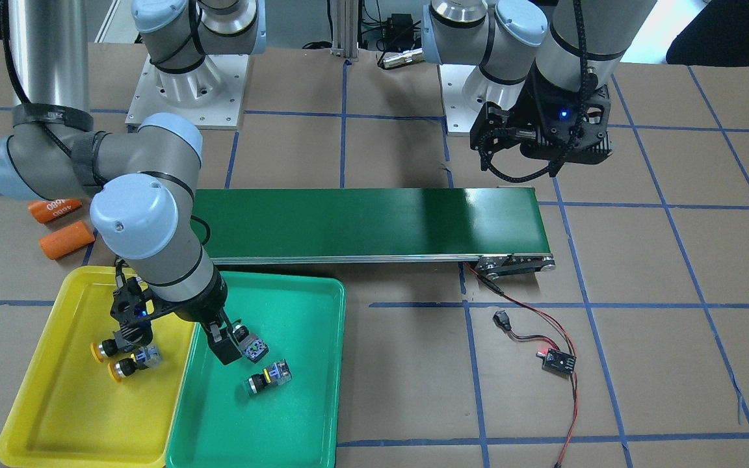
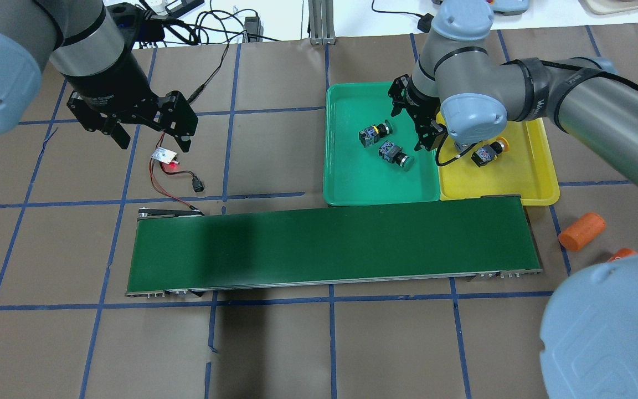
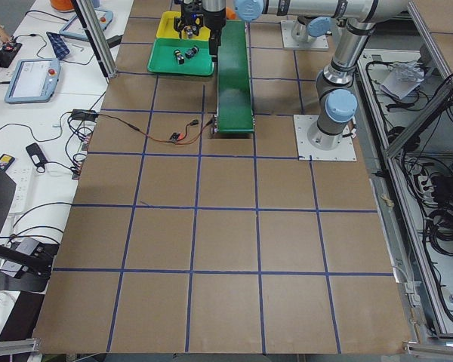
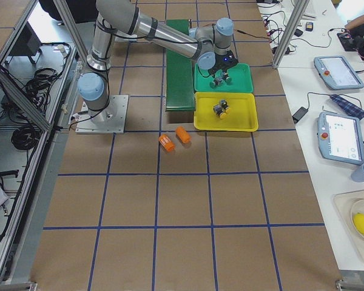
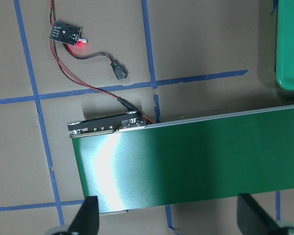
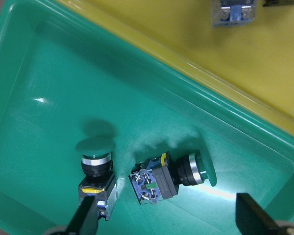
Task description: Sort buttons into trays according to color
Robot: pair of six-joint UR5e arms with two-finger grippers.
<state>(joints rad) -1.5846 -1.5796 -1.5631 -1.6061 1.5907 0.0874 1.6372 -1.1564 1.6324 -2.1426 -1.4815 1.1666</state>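
Two green buttons (image 1: 249,348) (image 1: 269,377) lie on their sides in the green tray (image 1: 283,422); the overhead view (image 2: 374,134) and the right wrist view (image 6: 95,171) (image 6: 171,176) show them too. Two yellow buttons (image 1: 131,367) (image 1: 105,348) lie in the yellow tray (image 1: 69,416) beside it. My right gripper (image 1: 230,339) hangs open and empty just above the green tray, close to the tray border; its fingertips (image 6: 88,215) frame the green buttons without touching them. My left gripper (image 2: 150,136) is open and empty, high above the far end of the conveyor.
The long dark-green conveyor belt (image 2: 330,244) runs along the near side of both trays. Two orange cylinders (image 1: 54,209) (image 1: 65,239) lie beyond the yellow tray. A small sensor board (image 1: 556,359) with red and black wires lies near the belt's other end.
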